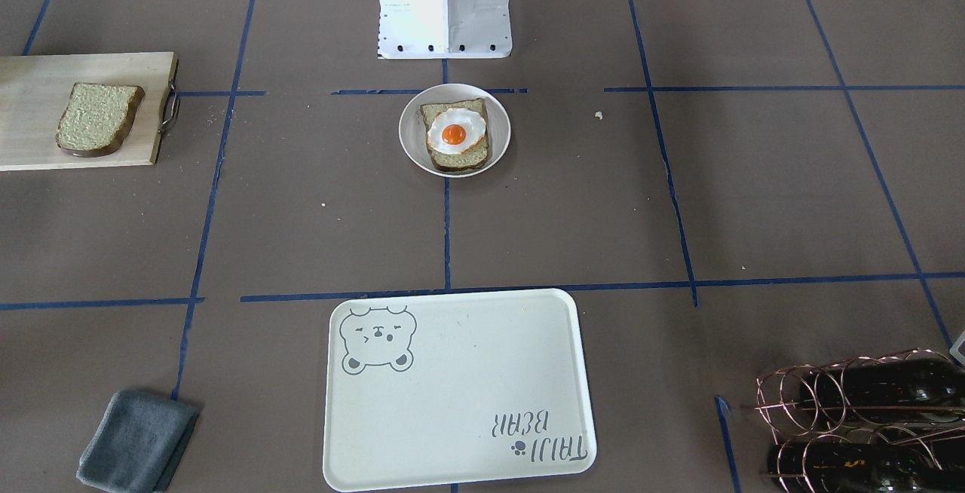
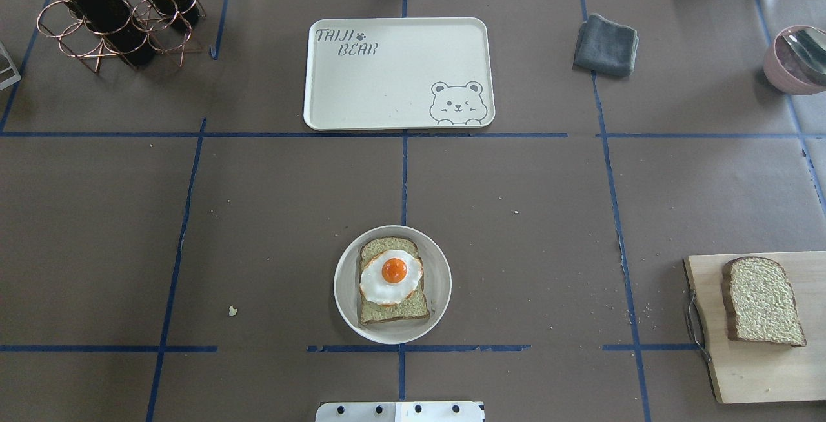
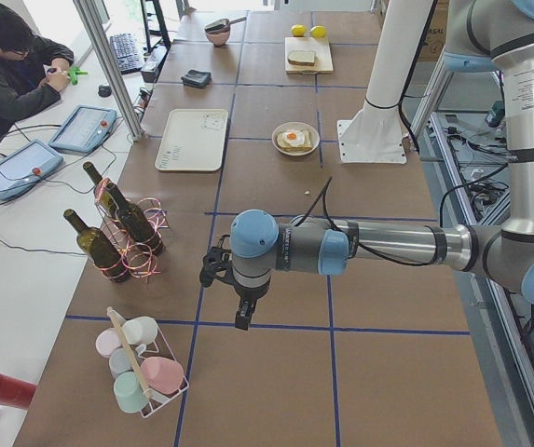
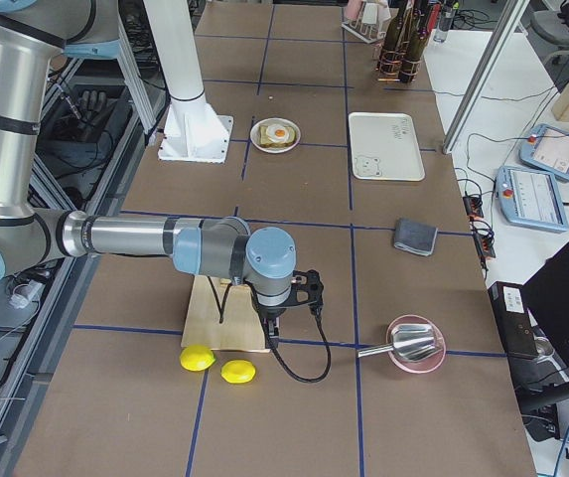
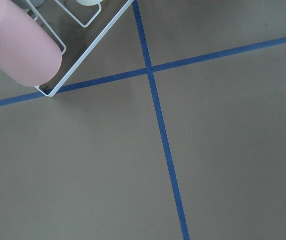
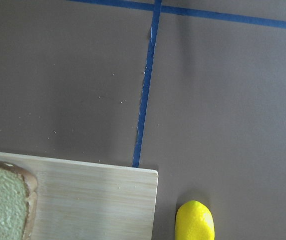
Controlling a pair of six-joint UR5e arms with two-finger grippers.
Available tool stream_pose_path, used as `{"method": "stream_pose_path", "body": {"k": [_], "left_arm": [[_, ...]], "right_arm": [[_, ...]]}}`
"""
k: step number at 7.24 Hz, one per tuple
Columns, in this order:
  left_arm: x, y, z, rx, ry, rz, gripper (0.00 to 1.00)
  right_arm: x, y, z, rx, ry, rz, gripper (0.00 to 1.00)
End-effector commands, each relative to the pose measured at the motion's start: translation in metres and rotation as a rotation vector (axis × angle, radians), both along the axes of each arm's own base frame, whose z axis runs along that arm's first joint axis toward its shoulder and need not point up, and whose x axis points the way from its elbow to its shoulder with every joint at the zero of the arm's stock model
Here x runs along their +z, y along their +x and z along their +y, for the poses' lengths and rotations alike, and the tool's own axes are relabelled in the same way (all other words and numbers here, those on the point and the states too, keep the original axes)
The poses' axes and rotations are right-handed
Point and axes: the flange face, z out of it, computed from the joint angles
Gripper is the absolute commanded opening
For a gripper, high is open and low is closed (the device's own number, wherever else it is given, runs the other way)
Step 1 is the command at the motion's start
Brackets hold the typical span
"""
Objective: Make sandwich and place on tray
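Note:
One bread slice topped with a fried egg lies in a white plate near the robot base; it also shows in the front-facing view. The second bread slice lies on a wooden cutting board at the right. The cream bear tray sits bare at the table's far middle. The left gripper hangs over the table far to the left, by a cup rack. The right gripper hovers over the board's far corner. I cannot tell if either is open or shut.
A copper wine rack with dark bottles stands far left. A grey cloth and a pink bowl with a metal scoop sit far right. Two lemons lie beside the board. A wire rack of pastel cups stands near the left gripper.

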Motion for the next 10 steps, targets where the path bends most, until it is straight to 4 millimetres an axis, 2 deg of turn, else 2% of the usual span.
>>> {"method": "stream_pose_path", "body": {"k": [1,3,5,6,7,8,9,10], "left_arm": [[0.000,0.001,-0.002,0.002,0.002,0.000,1.00],[-0.003,0.000,-0.002,0.000,0.007,0.000,1.00],[-0.007,0.000,-0.004,0.001,0.017,-0.002,1.00],[-0.007,0.000,-0.004,0.000,0.016,-0.002,1.00],[-0.005,0.000,-0.002,0.000,0.011,0.000,1.00],[0.002,0.000,0.000,-0.001,-0.004,0.000,1.00],[0.002,0.000,0.002,-0.002,-0.005,0.002,1.00],[0.002,0.000,0.002,-0.001,-0.007,0.003,1.00]], "right_arm": [[0.000,0.000,-0.001,0.001,-0.001,-0.001,1.00],[-0.002,-0.001,-0.002,0.004,0.000,-0.013,1.00],[-0.020,-0.008,-0.008,0.017,0.027,-0.117,1.00],[-0.030,-0.009,-0.020,0.026,0.037,-0.141,1.00],[-0.027,-0.009,-0.005,0.033,0.038,-0.139,1.00],[-0.022,-0.013,0.008,0.019,0.120,-0.138,1.00],[-0.030,-0.026,0.013,0.002,0.232,-0.155,1.00],[-0.039,-0.053,0.011,0.060,0.135,-0.198,1.00]]}}
